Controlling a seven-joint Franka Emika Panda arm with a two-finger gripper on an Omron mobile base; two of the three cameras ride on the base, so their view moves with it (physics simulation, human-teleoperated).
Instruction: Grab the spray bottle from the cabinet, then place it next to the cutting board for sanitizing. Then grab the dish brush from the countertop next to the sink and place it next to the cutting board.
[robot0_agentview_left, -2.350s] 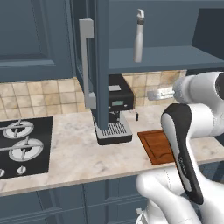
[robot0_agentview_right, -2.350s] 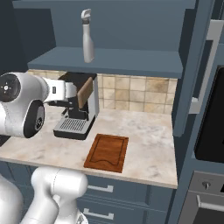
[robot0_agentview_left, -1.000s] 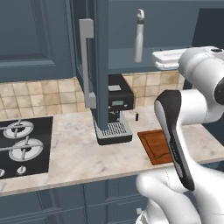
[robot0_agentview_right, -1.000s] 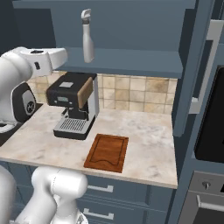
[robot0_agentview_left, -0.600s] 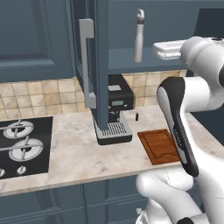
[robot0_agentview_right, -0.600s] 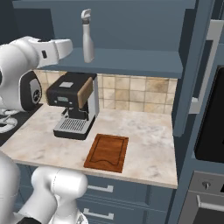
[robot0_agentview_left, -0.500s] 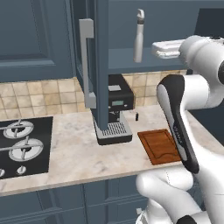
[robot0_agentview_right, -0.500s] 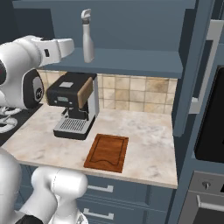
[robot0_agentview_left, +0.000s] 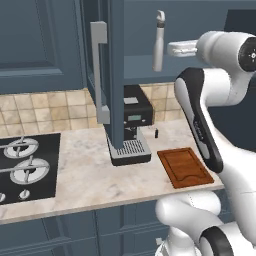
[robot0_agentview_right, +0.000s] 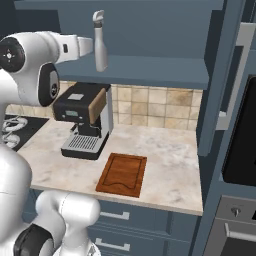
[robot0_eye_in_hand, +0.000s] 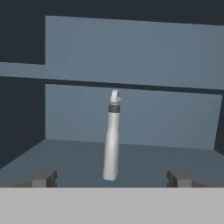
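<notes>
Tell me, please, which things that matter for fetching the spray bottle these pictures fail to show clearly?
- Spray bottle: whether it holds liquid is too small to tell in the hand view.
- Claw: open, but its distance to the bottle cannot be judged in the hand view; in the right base view the hand overlaps the bottle.

The spray bottle stood upright on the floor of the open cabinet, the arm's white hand level with it, just beside. On the countertop, the cutting board lay near the front right corner, the coffee machine toward the back edge.
</notes>
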